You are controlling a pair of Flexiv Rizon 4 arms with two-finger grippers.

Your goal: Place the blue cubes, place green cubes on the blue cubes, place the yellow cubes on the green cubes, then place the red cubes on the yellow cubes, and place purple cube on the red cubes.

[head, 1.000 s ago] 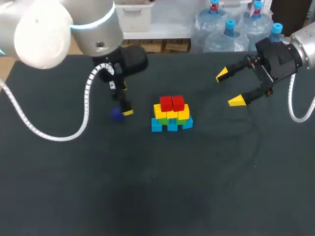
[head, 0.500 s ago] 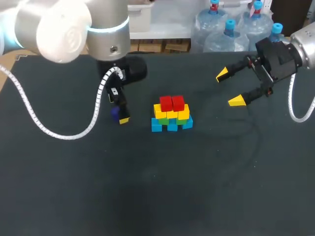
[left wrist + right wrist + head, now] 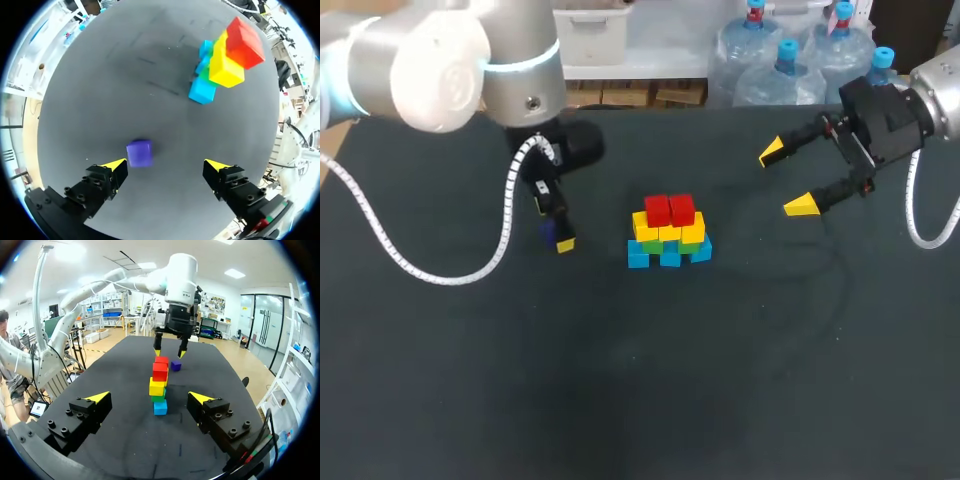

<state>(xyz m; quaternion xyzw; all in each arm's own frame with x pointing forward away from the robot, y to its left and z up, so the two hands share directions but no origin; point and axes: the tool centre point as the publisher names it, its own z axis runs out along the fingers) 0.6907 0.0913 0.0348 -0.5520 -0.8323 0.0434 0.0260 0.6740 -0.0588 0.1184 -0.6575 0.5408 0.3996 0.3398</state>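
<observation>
My left gripper (image 3: 166, 165) hangs open, purple cube (image 3: 139, 153) just beside one finger.
Right gripper (image 3: 149, 398) open too, well apart from the cube stack (image 3: 225, 67).

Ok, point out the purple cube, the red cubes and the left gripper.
purple cube (image 3: 139, 153), left wrist view, its middle.
red cubes (image 3: 657, 212), head view, front of one cube.
left gripper (image 3: 166, 165), left wrist view, midway between tips.
</observation>
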